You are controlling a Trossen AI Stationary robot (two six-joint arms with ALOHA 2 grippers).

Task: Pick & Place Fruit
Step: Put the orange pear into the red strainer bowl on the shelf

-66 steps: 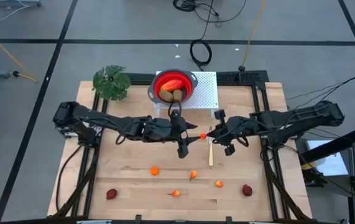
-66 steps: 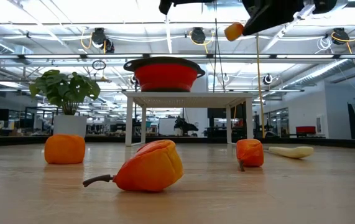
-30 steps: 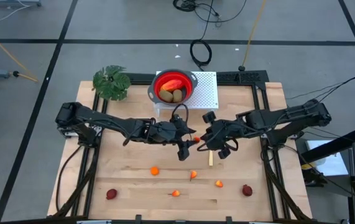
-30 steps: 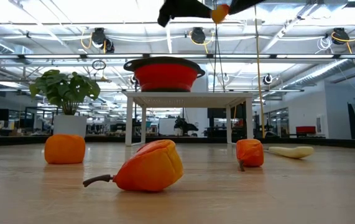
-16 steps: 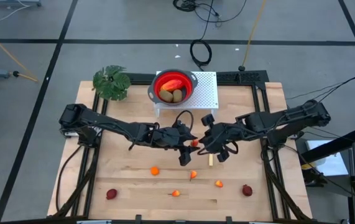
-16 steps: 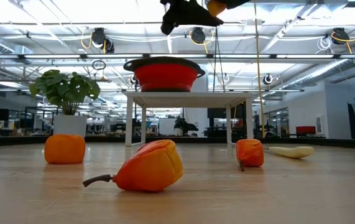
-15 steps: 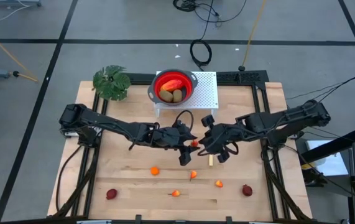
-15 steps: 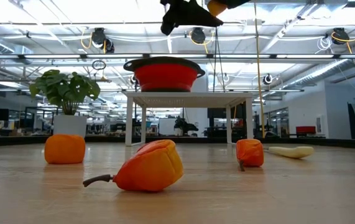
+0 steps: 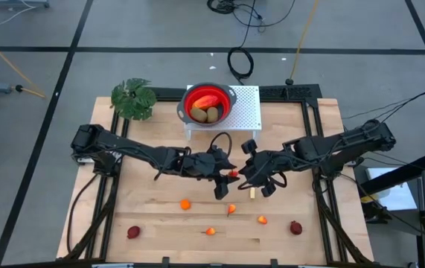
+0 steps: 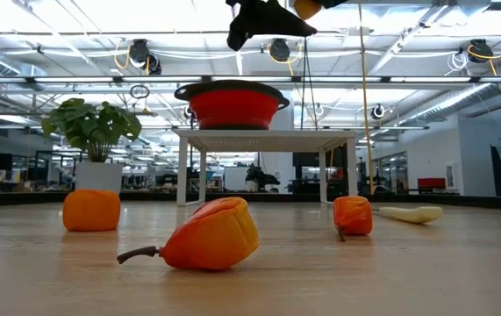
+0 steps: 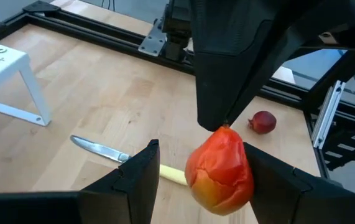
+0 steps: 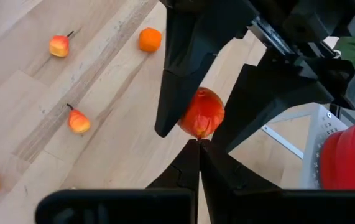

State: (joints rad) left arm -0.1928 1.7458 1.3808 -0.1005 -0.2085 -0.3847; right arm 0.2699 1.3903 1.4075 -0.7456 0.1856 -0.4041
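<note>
Red fruit (image 11: 219, 169) hangs from shut right hand (image 9: 237, 173), seemingly untouched between wide left hand (image 9: 228, 174).

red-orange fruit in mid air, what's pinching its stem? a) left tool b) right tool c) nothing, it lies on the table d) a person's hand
b: the shut right tool pinches the stem of the red-orange fruit, while the left tool's fingers stand spread on either side of it.

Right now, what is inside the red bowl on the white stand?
The red bowl holds a red-yellow oblong fruit and two brown oval fruits. Whatever lies beneath them is covered, and the low view shows only the bowl's outside.
</note>
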